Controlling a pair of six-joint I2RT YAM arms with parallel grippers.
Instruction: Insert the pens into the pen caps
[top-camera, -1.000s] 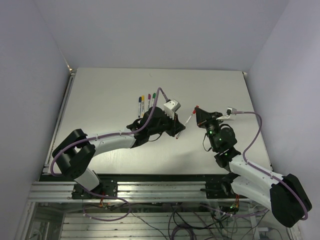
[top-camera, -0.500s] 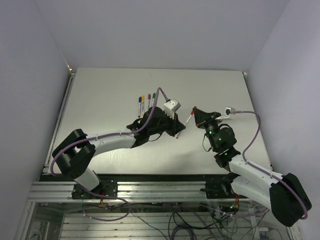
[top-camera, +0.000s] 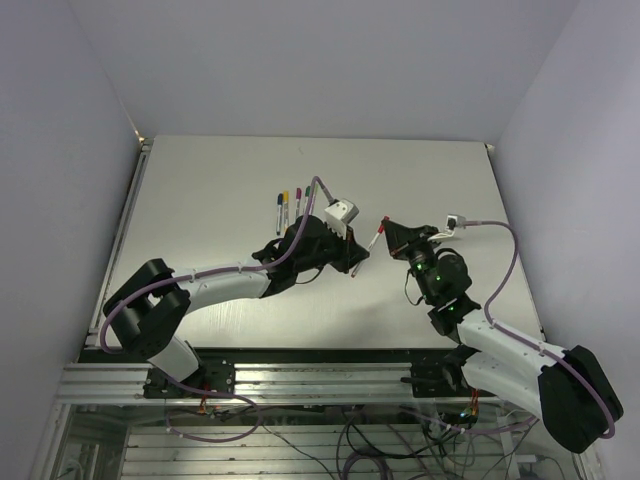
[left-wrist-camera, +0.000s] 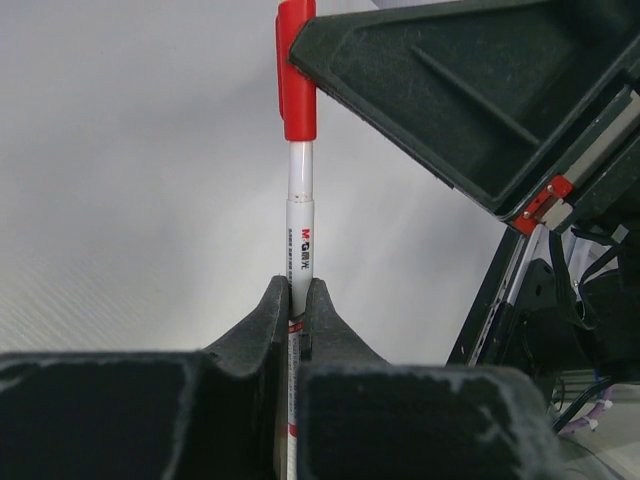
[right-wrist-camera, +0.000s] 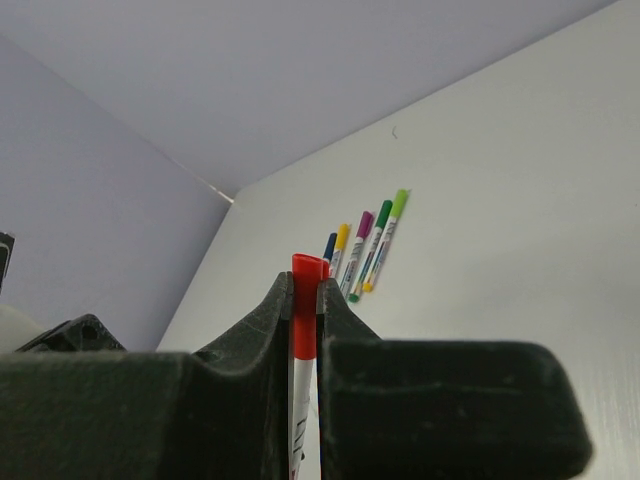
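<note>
Pale grey table (top-camera: 200, 200), five pens (right-wrist-camera: 358, 245) lying side by side, coloured ends.

Red pen (left-wrist-camera: 300, 235): white printed barrel, off surface (top-camera: 200, 190), slanted, pinched in left claw (left-wrist-camera: 298, 305). Red cap (left-wrist-camera: 296, 80) sits over its tip, clamped in right claw (right-wrist-camera: 305, 300). Five other pens (right-wrist-camera: 365, 235) lie side by side, far left on surface, with blue, yellow, magenta and green caps on.

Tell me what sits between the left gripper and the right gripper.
One red pen bridges them: the left gripper clamps its white barrel, the right gripper clamps its red cap. The left wrist view shows it best.
</note>
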